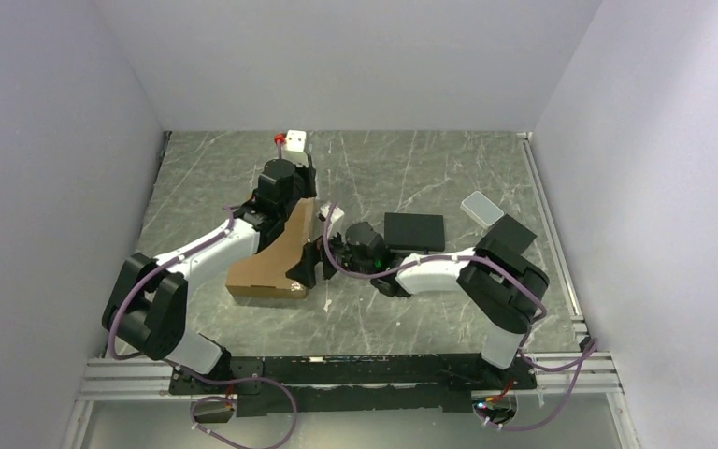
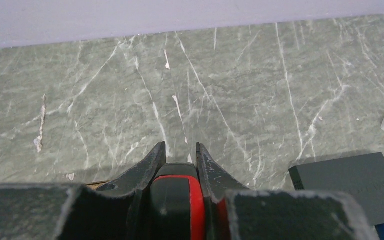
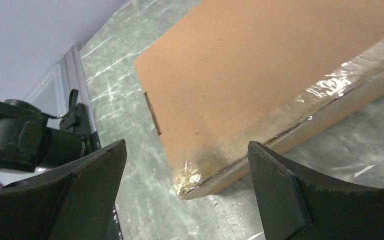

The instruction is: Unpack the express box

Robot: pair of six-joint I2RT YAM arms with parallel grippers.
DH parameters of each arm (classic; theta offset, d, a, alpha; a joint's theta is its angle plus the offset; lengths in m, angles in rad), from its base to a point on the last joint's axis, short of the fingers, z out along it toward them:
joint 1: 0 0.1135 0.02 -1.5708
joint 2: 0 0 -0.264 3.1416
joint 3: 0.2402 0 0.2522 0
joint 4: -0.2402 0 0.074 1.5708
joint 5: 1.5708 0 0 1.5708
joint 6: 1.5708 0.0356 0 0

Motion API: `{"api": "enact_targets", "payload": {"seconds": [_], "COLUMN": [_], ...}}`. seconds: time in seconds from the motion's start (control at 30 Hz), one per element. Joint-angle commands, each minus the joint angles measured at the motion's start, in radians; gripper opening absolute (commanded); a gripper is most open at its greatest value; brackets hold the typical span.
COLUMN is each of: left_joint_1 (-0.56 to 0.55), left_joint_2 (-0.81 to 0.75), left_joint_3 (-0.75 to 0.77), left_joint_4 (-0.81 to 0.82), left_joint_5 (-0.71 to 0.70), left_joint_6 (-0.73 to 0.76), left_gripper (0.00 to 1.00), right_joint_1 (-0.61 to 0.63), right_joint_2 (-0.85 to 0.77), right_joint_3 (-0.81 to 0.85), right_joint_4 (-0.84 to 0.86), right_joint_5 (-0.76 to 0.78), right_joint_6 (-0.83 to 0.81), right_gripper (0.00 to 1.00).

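My right claw [image 3: 186, 144] is wide open, just right of the express box [image 1: 271, 267], which sits left of the middle. My left claw [image 2: 180, 146] is pinched narrow on a black and red thing [image 2: 175, 200]. Shiny tape [image 3: 330, 87] covers the box's edge, so a push could slide it away.

So the express box [image 1: 271, 267] is brown cardboard, clear tape on one edge. The worktop [image 1: 411, 168] is grey-green marble, white veins. Right of the box: a black pad [image 1: 413, 230], a whitish case [image 1: 482, 208]. My left fingers [image 2: 150, 167] are scuffed black, gripping a black-and-red item [image 2: 175, 195].
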Motion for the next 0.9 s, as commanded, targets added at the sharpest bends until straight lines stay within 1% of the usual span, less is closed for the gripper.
{"api": "enact_targets", "payload": {"seconds": [0.0,0.07,0.2,0.3,0.37,0.6,0.67,0.77,0.87], "left_joint_1": [0.016,0.02,0.024,0.026,0.026,0.026,0.026,0.026,0.026], "left_joint_2": [0.02,0.032,0.051,0.053,0.056,0.062,0.062,0.06,0.053], "left_joint_3": [0.028,0.03,0.035,0.028,0.024,0.011,0.014,0.011,-0.006], "left_joint_4": [0.034,0.041,0.056,0.065,0.071,0.089,0.088,0.084,0.084], "left_joint_5": [0.016,0.019,0.023,0.019,0.022,0.033,0.031,0.03,0.031], "left_joint_6": [-0.002,-0.002,-0.002,0.003,0.003,-0.007,-0.005,-0.003,-0.001], "left_gripper": [0.0,0.0,0.0,0.0,0.0,0.0,0.0,0.0,0.0], "right_joint_1": [-0.005,-0.013,-0.054,-0.063,-0.063,-0.063,-0.064,-0.066,-0.071], "right_joint_2": [0.041,0.078,0.158,0.186,0.201,0.276,0.287,0.289,0.292], "right_joint_3": [-0.099,-0.105,-0.085,-0.064,-0.073,-0.064,-0.053,-0.041,-0.047], "right_joint_4": [0.302,0.333,0.393,0.353,0.365,0.394,0.387,0.359,0.366], "right_joint_5": [0.172,0.16,0.045,0.014,0.006,-0.068,-0.082,-0.081,-0.083], "right_joint_6": [0.056,0.134,0.282,0.327,0.369,0.445,0.452,0.451,0.465], "right_gripper": [0.93,0.9,0.79,0.75,0.71,0.5,0.47,0.46,0.45]}}
